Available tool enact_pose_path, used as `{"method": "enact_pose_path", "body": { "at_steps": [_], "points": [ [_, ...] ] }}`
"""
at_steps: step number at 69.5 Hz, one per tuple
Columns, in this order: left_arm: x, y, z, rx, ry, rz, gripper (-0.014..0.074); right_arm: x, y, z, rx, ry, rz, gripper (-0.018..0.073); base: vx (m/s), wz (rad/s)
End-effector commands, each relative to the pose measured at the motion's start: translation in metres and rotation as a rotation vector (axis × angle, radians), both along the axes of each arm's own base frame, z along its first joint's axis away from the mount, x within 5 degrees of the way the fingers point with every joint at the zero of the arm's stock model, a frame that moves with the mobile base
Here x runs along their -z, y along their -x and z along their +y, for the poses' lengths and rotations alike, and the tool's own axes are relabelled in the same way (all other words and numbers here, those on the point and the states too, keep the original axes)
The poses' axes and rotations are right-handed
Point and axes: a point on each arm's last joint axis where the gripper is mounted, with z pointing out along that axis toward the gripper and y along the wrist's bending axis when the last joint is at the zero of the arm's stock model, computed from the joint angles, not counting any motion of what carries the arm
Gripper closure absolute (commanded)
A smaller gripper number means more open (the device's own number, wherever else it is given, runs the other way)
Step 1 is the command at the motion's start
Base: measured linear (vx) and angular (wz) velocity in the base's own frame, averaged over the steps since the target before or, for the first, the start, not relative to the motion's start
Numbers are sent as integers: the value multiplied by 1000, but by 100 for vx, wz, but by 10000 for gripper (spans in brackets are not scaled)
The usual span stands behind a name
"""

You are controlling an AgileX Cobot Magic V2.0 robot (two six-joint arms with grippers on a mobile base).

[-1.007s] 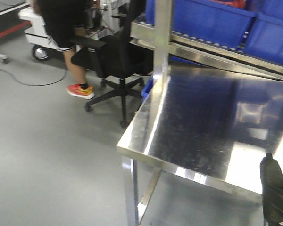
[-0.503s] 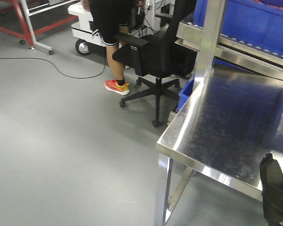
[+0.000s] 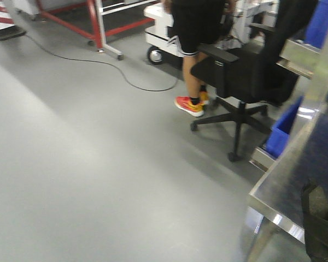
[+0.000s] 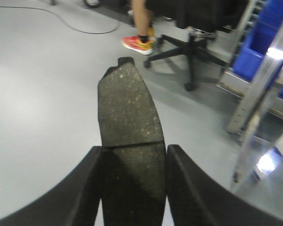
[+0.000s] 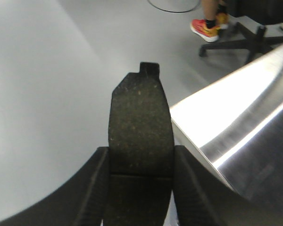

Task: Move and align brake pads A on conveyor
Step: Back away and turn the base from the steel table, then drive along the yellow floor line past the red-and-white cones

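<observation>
Two brake pads are in view, one in each gripper. The first brake pad [image 4: 129,122] sits lengthwise between the two fingers of the left gripper [image 4: 133,155], which is clenched on its sides. The pad's speckled dark-grey face is turned up, with one thin groove across it level with the fingertips and one small tab at its far end. It is held out over the grey floor [image 4: 42,94].

The second brake pad [image 5: 140,122] is grasped the same way by the right gripper [image 5: 140,153], a finger pressed against each long side. It also shows one groove near the fingertips and one square tab at the far tip. It hangs over the floor, with the corner of the shiny steel counter [image 5: 236,122] just to its right.

In the front view the counter [image 3: 295,180] fills the lower right corner. Beyond it stand one black office chair [image 3: 246,71], blue bins in a steel rack, and one person in black shorts [image 3: 194,27] wearing a red-and-yellow shoe [image 3: 189,106]. One black cable [image 3: 126,76] curves across the floor towards a red frame [image 3: 93,22].
</observation>
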Motion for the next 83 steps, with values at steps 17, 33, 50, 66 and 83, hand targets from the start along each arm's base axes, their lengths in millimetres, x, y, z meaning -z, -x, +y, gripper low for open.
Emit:
{"method": "enact_pose_path", "body": {
  "at_steps": [17,33,50,66,83],
  "points": [
    [-16,-4,-2,10,33,-108,387,-17,-4,1,-7,-26,-114,460,12,49],
    [-16,-4,-2,10,33,-108,387,-17,-4,1,-7,-26,-114,460,14,56],
    [-16,-4,-2,10,33,-108,387,-17,-4,1,-7,-26,-114,460,16,63],
    [-16,-4,-2,10,33,-108,387,-17,-4,1,-7,-26,-114,460,17,60],
    [-16,-4,-2,10,33,-108,387,-17,-4,1,-7,-25,-112,460,21,36]
  ]
}}
